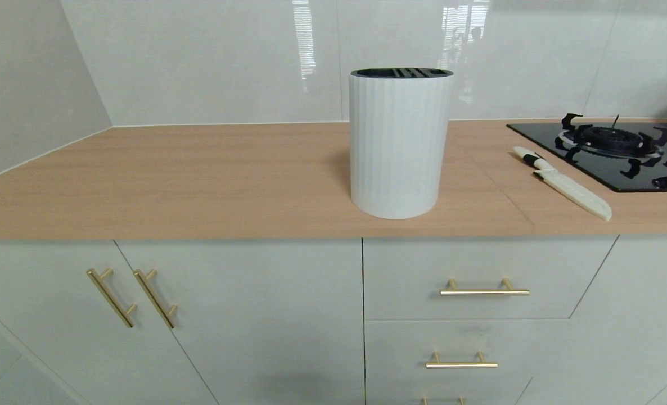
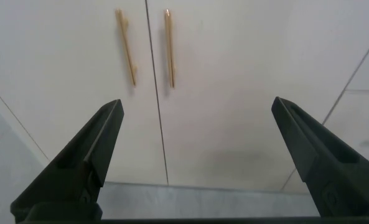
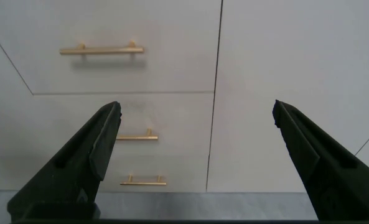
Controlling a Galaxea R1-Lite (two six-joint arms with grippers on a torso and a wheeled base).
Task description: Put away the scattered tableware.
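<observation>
A white ribbed knife holder with a black slotted top stands upright on the wooden counter, near its front edge. A white knife with a black band on its handle lies flat on the counter to the holder's right, beside the stove. My left gripper is open and empty, low in front of the cabinet doors. My right gripper is open too, holding nothing, facing the drawer fronts.
A black gas hob with a burner sits at the counter's far right. Tiled walls close the back and left. Below the counter are cabinet doors with gold handles and drawers with gold handles.
</observation>
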